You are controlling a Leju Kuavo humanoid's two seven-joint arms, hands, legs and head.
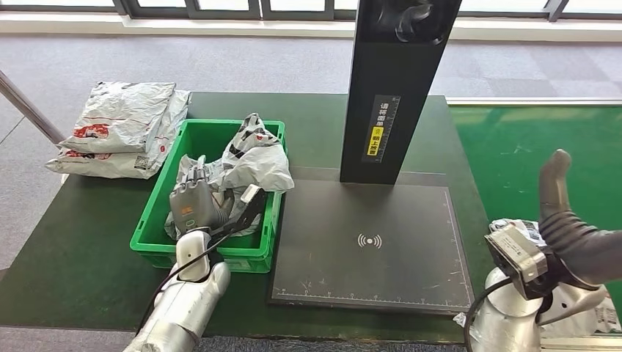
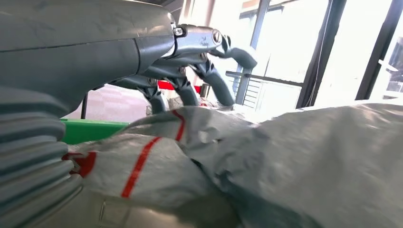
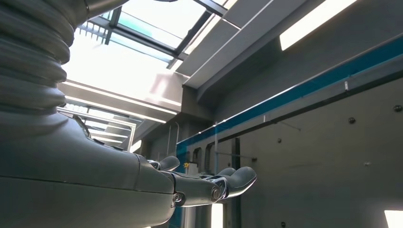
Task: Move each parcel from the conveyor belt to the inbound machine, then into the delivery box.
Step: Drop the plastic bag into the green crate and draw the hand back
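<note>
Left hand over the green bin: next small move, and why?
Probably lift the left hand straight up out of the green bin. Its fingers look spread above the grey parcel, which already lies inside the bin, so that drop seems done. The scanner pad is bare; the right hand is raised, holding nothing.

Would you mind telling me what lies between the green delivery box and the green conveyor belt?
In the head view, the inbound machine's dark scanning plate and its black upright column lie between the green delivery box and conveyor belt.
</note>
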